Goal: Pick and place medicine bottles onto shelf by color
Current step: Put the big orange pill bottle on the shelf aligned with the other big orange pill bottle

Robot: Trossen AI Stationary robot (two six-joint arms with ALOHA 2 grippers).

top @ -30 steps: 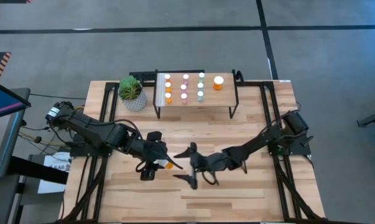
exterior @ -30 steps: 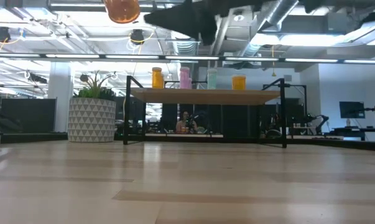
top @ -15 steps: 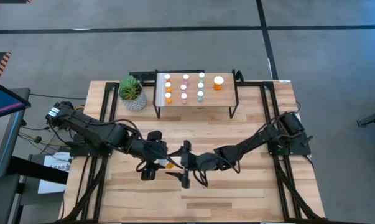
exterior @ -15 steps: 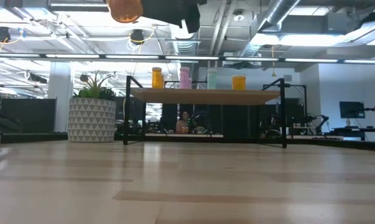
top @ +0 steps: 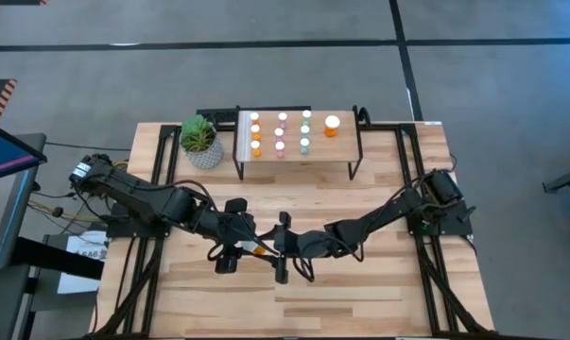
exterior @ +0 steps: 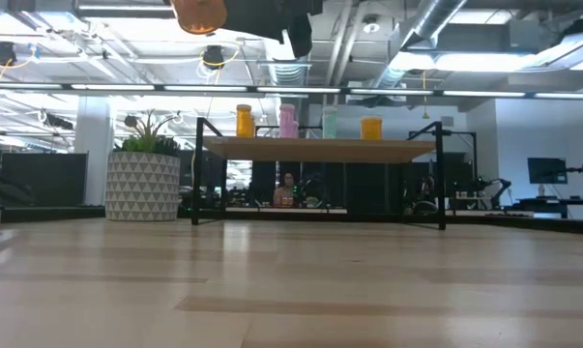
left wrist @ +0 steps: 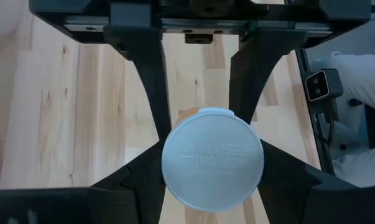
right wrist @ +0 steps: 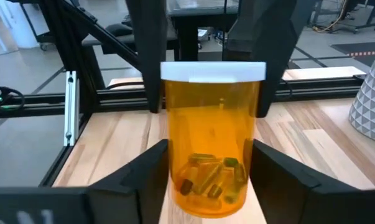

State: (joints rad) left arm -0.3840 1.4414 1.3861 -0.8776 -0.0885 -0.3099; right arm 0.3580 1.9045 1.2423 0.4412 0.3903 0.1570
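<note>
Pale wooden tabletop [top: 379, 203] fills my overhead view, with the shelf [top: 299, 156] at its far edge beside the potted plant [top: 200, 140]; nine small medicine bottles stand there in three columns, orange, pink and teal, with one wider orange bottle [top: 332, 126] apart at the end nearer the right arm; the low view shows them upright in a row on the deck.

Both arms meet mid-table, well short of the shelf; the left gripper [top: 239, 243] has its fingers [left wrist: 147, 93] clamped on a second wide orange bottle [right wrist: 211, 146] just under its white cap [left wrist: 212, 157], holding it tilted and clear of the wood; the right gripper [top: 283, 250] has come in around the same bottle's body, its fingers [right wrist: 143, 180] standing either side; I cannot tell whether they press the plastic yet.

I read this as a handover from left to right; to do it well I would let the right fingers seat squarely on the body, below the left's hold, before the left lets go; the bottle is round and smooth, so an off-centre pinch could roll it out; afterwards I would carry it upright to the gap next to the other wide orange bottle.
</note>
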